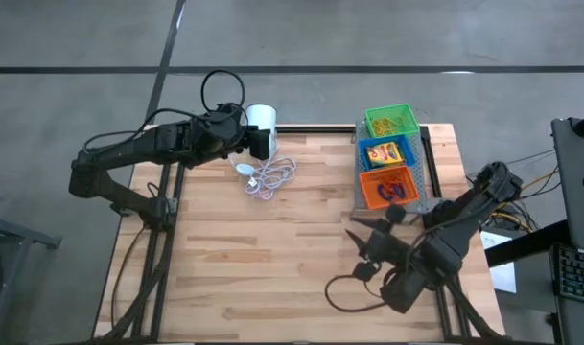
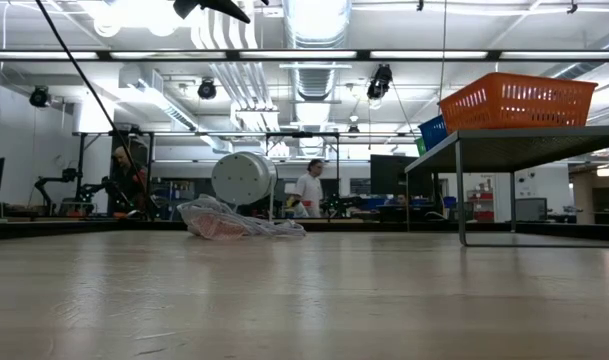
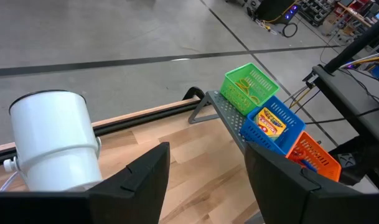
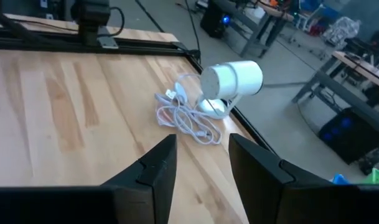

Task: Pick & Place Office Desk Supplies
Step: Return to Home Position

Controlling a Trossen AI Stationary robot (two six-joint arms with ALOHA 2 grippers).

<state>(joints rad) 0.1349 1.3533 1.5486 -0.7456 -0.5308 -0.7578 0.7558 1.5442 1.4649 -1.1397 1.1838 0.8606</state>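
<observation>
Bright ceiling lights (image 2: 134, 12); soft shadows; mild glare.

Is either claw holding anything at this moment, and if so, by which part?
Nothing is held: the left claw and the right claw are both open and empty.

From where I stand, no writing can be read. The crayon box (image 3: 271, 124) in the blue basket (image 3: 295, 121) has dark print on its yellow face, but the letters are too small to make out.
</observation>
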